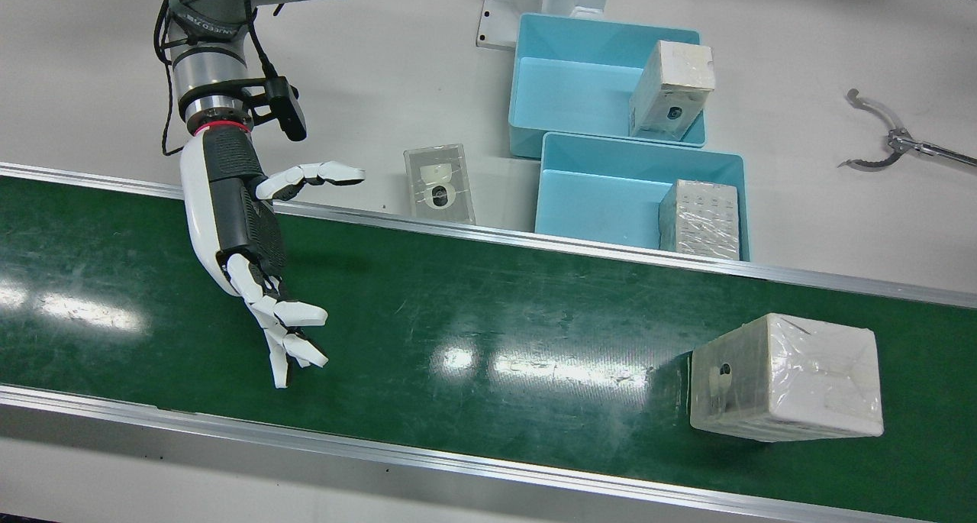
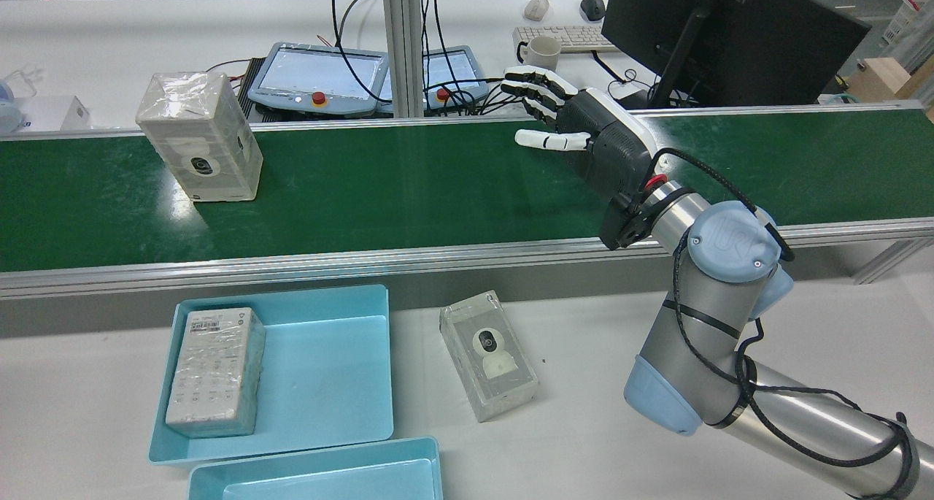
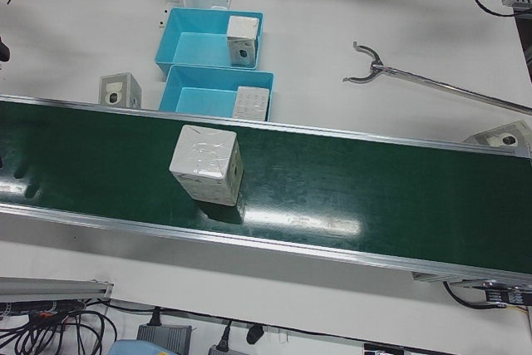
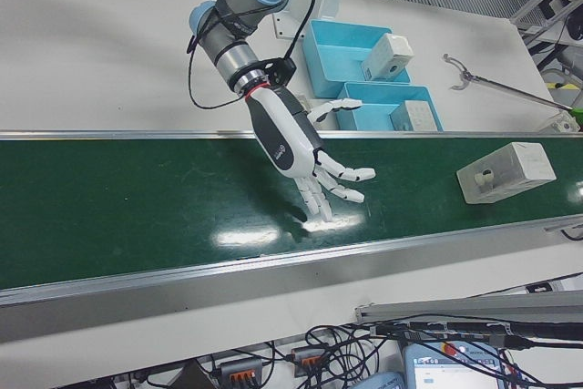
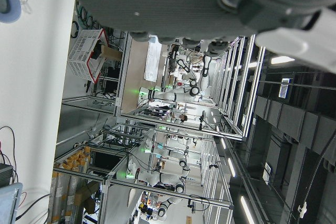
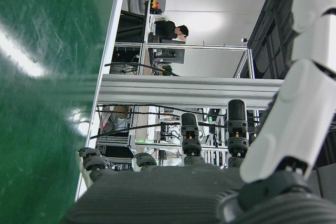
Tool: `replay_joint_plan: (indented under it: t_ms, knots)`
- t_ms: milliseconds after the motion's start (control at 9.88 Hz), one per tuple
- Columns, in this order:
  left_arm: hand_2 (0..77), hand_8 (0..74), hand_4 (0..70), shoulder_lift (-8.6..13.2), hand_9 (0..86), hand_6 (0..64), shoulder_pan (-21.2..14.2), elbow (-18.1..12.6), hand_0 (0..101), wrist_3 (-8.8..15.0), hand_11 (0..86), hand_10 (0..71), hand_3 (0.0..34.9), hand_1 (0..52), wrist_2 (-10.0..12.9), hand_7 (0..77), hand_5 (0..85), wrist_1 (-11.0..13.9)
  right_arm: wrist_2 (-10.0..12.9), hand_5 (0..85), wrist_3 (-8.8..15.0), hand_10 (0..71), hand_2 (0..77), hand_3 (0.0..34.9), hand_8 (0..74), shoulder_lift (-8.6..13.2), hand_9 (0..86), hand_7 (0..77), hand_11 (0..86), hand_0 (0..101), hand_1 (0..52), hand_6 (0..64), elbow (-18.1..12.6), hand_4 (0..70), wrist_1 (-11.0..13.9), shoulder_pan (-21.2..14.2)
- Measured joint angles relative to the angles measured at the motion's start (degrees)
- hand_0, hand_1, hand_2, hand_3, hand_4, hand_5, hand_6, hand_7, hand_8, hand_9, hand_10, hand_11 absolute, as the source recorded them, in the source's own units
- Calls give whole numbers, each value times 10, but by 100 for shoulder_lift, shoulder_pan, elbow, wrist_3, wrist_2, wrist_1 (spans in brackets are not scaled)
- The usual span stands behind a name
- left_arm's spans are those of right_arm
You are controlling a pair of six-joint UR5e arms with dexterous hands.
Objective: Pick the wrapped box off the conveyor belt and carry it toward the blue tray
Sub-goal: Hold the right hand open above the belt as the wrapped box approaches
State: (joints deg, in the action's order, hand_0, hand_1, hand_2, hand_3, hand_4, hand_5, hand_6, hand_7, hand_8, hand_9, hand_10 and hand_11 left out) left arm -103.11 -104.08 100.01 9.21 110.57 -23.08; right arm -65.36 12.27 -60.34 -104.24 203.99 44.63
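The right hand (image 1: 252,256) hovers empty with fingers spread over the belt (image 1: 458,317) at the front view's left; the wrapped box (image 1: 786,378) stands at lower right, well apart. Better to meet it squarely, palm against one side. The left hand is open and empty.

The right hand (image 1: 244,225) hangs empty on its outstretched arm, fingers (image 1: 294,332) spread wide apart.

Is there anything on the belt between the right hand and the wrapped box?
Nothing visible. The right hand hangs open over the conveyor belt, and only bare green belt lies between it and the wrapped box.
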Motion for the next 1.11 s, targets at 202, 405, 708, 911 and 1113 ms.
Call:
replay_joint_plan:
  t_ms: [202,405,708,911,1113]
  knots:
    - [11,5,0,0,0,5,0,0,0,0,0,5,0,0,0,5,5,0,3,267,-3,49,191,301,0,9,16,175,65,395,87,0,28,125,-5,-11]
    - [11,0,5,0,5,5,0,0,0,0,0,5,0,0,0,5,5,0,6,267,-5,44,196,301,0,12,16,175,65,395,115,0,40,115,-8,-15]
    - [5,5,5,0,0,5,0,0,0,0,0,5,0,0,0,5,5,0,6,256,-5,44,196,300,0,16,16,175,65,401,109,0,58,115,-9,-23]
    - [5,5,5,0,5,5,0,0,0,0,0,0,0,0,0,5,5,0,6,224,-5,38,180,302,0,36,16,175,71,404,109,0,70,87,-9,-20]
    - [11,0,0,0,0,5,0,0,0,0,0,5,0,0,0,5,5,0,6,224,-5,38,180,301,0,58,16,158,71,404,109,0,80,87,-17,-8]
